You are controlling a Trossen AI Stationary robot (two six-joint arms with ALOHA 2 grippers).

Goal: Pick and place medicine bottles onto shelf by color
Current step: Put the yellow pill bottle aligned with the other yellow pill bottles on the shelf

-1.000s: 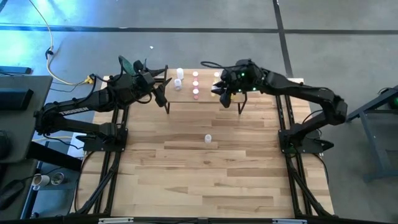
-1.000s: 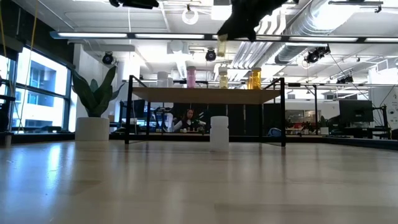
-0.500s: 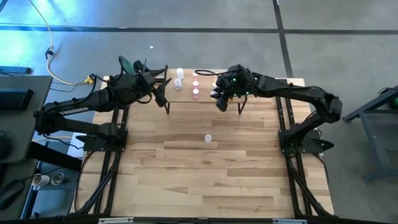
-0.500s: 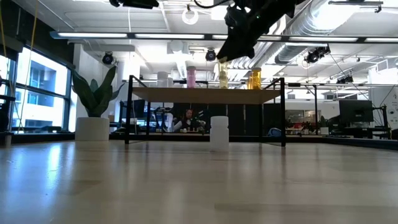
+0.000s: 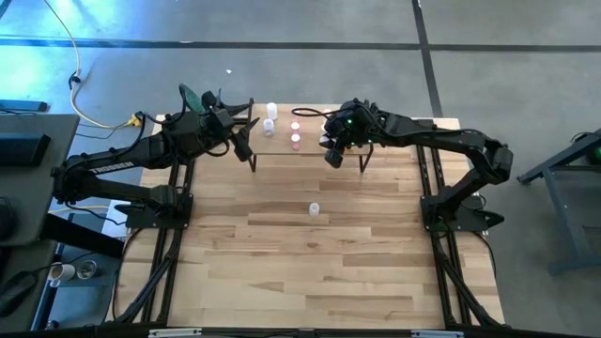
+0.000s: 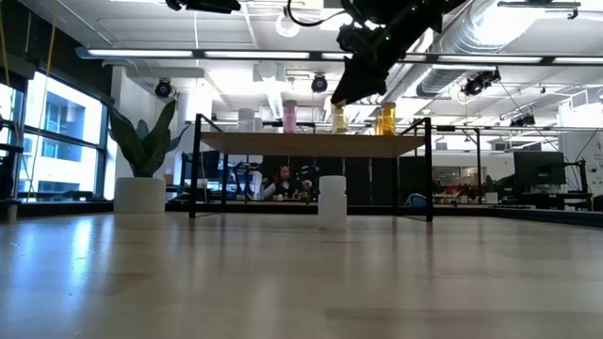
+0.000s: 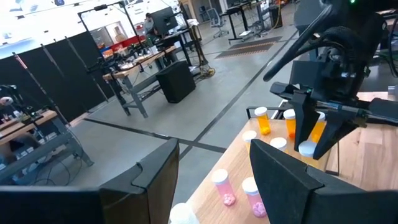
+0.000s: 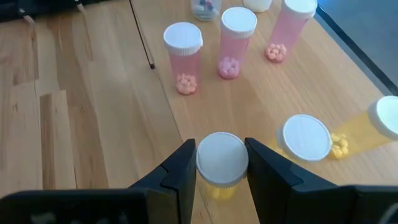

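The shelf [image 5: 282,146] stands at the table's far edge. On it are white [image 6: 247,120], pink [image 8: 183,56], pale yellow [image 8: 305,138] and orange [image 6: 386,118] medicine bottles, upright on their bases. My right gripper [image 8: 222,155] hangs over the shelf's right half, shut on another pale yellow bottle [image 8: 219,186]. My left gripper [image 7: 214,152] waits level by the shelf's left end, open, with nothing between its fingers. One white bottle [image 5: 314,208] stands on the tabletop. My right gripper pinches the pale yellow bottle between its two fingers at the sides of its white cap [image 8: 222,160]. The fingers [image 8: 183,169] slant down from the table's right side. The bottle stays upright below them; whether its base touches the shelf board I cannot tell.
Three pink bottles [image 8: 236,37] stand in a row on the shelf just left of my right gripper, and orange ones [image 7: 261,119] are beyond it toward the right end. The wide wooden tabletop [image 5: 310,263] lies in front of the shelf.
My right gripper has come down toward the shelf with the pale yellow bottle and tipped further downward, staying shut on it. The bottle now stands level with the row on the shelf.
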